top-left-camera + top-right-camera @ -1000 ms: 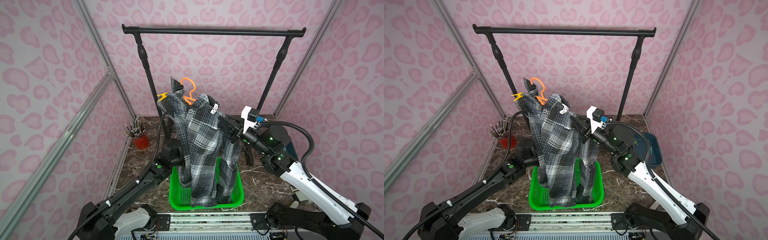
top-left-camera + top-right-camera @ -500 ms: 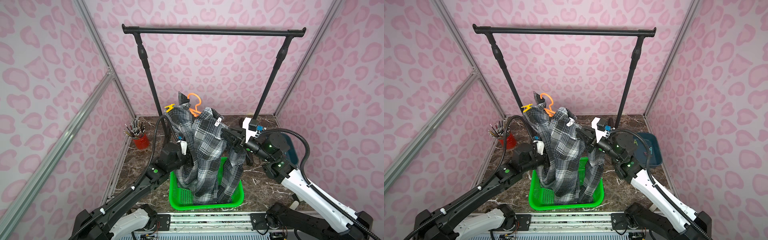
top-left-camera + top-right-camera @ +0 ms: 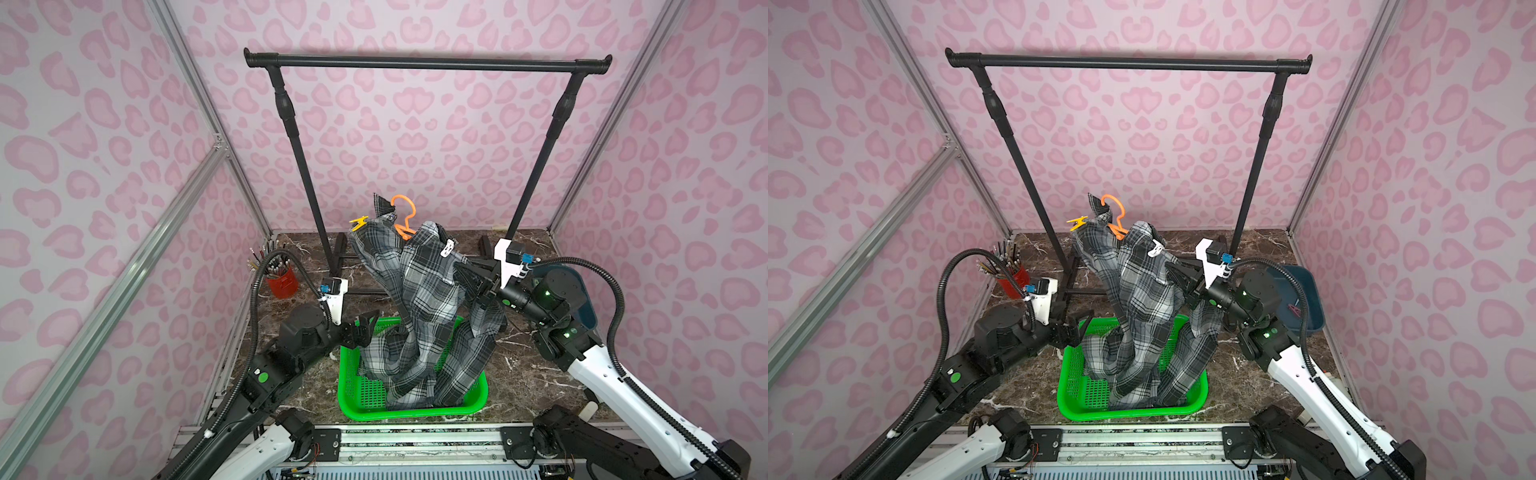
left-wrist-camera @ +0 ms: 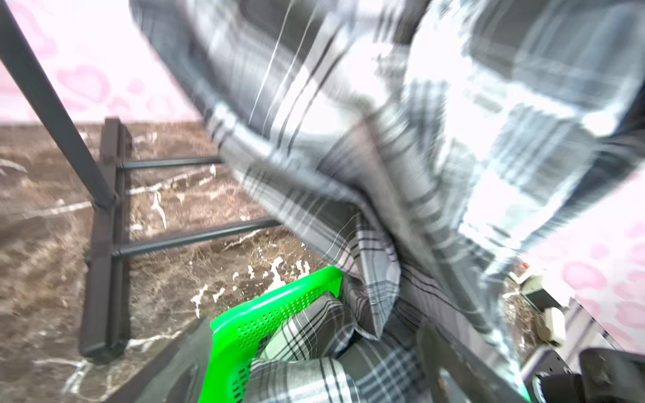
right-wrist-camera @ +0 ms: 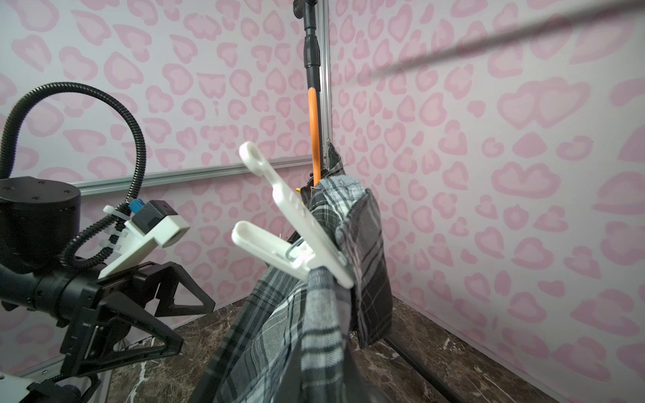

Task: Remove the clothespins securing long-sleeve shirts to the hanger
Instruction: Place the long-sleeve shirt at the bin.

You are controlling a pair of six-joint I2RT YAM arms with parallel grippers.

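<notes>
In mid-air btwn the two arms, clear of the black rack (image 3: 428, 62): plaid shirt (image 3: 419, 291) draped on orange hanger (image 5: 314, 132), tails and sleeves pooled in green basket (image 3: 411, 413) below. Pinned at both shoulders, neither pin off yet. Yellow clothespin (image 3: 360, 222) on the left arm's side, sticking out sideways by the collar. White clothespin (image 5: 296, 223) on the right arm's side, handles fanned apart, nose biting cloth at the shoulder.

Right gripper (image 3: 478, 282) just below white pin, jaws pressed together on a bunch of shirt, prob w/ hanger arm inside; can't confirm, hidden by cloth. Left gripper (image 3: 365, 330) low by basket rim, jaws spread wide, holding nothing, just beside the fabric; contact unclear.

Handling, as a guess:
- **Pins:** light, stiff, smooth plastic, so a bit slippery; spring-loaded. Take by the two handle tails, squeeze across them to open the nose, then pull straight off along pin's length. No yanking w/o squeezing: drags cloth, tilts hanger.
- **Shirt:** soft, floppy, no support of its own.
- **Hanger:** thin, light, prob swings easily, so needs a steady hold from the right side.
- **Next:** prob yellow pin for left gripper; well above it, so reach up needed.
</notes>
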